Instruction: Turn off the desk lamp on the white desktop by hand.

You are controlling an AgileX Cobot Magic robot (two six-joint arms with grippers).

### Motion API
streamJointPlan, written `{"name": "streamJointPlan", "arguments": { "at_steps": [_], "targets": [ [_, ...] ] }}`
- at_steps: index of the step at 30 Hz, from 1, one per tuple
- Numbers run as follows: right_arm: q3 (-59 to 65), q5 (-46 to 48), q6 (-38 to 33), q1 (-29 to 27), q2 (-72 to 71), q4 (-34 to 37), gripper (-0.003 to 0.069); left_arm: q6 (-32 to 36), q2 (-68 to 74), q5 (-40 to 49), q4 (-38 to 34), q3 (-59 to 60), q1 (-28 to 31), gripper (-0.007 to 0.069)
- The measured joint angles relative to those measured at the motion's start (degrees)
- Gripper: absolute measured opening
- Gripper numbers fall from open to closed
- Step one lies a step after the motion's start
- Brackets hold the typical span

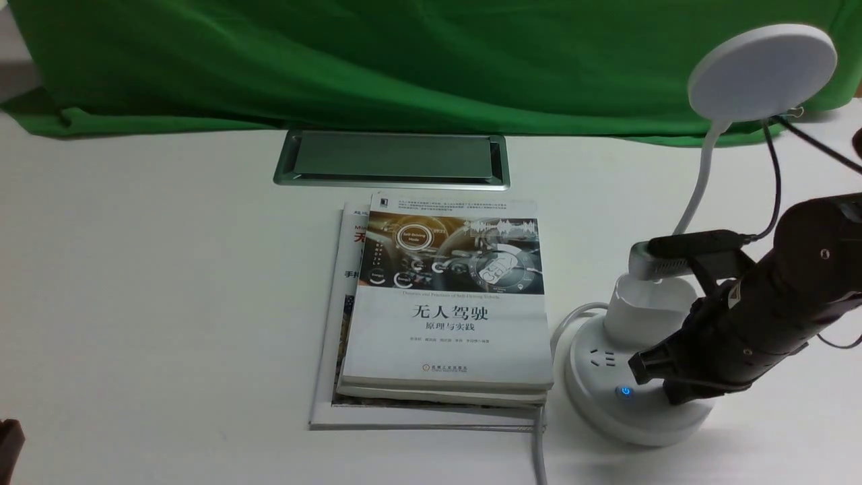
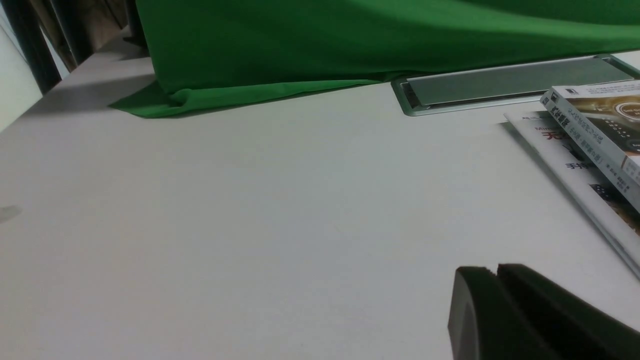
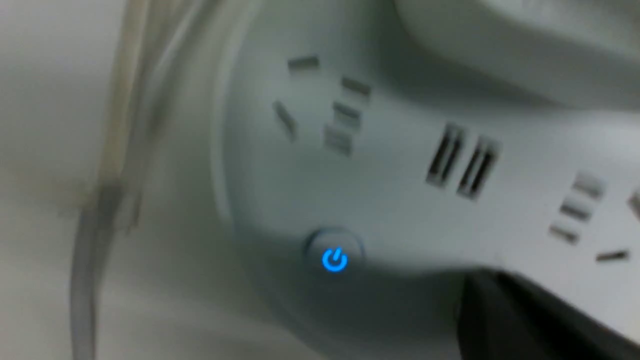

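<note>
Green cloth [image 1: 404, 60] sweeps across the whole top of the front view and bunches into folds at the upper left. At dead centre sits the top book [image 1: 448, 303], with a grey-and-amber dashboard picture and a black Chinese title. It lies on a wider, thinner magazine [image 1: 328, 350], which peeks out at the left and bottom. In the left wrist view, dark upright bars [image 2: 30, 45] stand in the upper left corner.

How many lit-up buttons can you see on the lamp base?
1: a blue-lit power button on the near side of the desk lamp base, just beside the right gripper. Another may be hidden beneath that gripper.
</note>
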Motion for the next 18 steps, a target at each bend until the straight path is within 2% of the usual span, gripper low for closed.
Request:
{"name": "streamJointPlan", "arguments": {
  "at_steps": [9,18],
  "targets": [
    [0.01,0.71,-0.41,0.00,-1.12,0.00,0.0036,0.00,0.00,0.00,0.00,0.00,0.00,0.0020],
    [3.73,5.18,0.14,2.24,-16.67,0.05,0.0036,-0.08,0.00,0.05,0.00,0.00,0.00,0.0020]
  ]
}}
